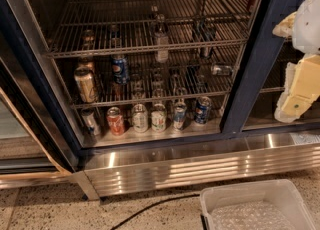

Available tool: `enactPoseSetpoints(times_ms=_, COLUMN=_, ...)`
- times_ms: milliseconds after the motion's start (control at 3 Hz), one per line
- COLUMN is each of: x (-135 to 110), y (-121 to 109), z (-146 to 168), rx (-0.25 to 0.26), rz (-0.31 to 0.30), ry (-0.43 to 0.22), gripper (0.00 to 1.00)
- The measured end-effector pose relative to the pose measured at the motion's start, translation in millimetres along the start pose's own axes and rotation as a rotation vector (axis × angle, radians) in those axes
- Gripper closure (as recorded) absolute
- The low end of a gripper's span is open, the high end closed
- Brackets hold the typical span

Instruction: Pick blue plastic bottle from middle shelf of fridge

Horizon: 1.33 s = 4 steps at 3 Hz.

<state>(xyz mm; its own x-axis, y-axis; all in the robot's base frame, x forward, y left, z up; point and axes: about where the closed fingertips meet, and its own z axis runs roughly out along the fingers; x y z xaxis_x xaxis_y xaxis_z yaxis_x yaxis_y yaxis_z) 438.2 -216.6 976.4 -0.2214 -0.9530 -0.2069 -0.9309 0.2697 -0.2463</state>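
Observation:
The fridge (260, 59) stands open, with navy frames, wire racks and a ribbed steel base panel (200, 164). The blue plastic bottle (161, 44) stands upright near the middle toward the back, tall and clear with a pale label low on it. Its base shows just below the upper rack's front edge, and its top is seen through that rack's wires. My gripper (296, 91), cream and white, hangs at the right edge of the view in front of the right door frame. It is far right of the bottle and outside the shelves.
A blue Pepsi can (120, 69) and a gold can (86, 84) stand on the middle rack at the left. A small bottle (220, 69) lies at the right. Several cans (158, 119) line the bottom. A white bin (260, 206) and a black cable (150, 206) lie on the floor.

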Motion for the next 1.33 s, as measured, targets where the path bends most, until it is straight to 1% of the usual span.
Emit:
enactPoseSetpoints(times_ms=333, x=0.0, y=0.1, z=0.3, rx=0.000, rz=0.000, ry=0.000, gripper=0.00)
enactPoseSetpoints(times_ms=667, x=-0.6, y=2.8, z=12.6, rx=-0.021, rz=0.023, ry=-0.014, gripper=0.00)
enactPoseSetpoints(times_ms=1000, x=-11.9, y=18.8, z=46.3, rx=-0.051, rz=0.039, ry=-0.053, gripper=0.00)
enactPoseSetpoints(times_ms=1333, x=-22.0, y=33.4, z=84.9, rx=-0.065, rz=0.043, ry=-0.095, gripper=0.00)
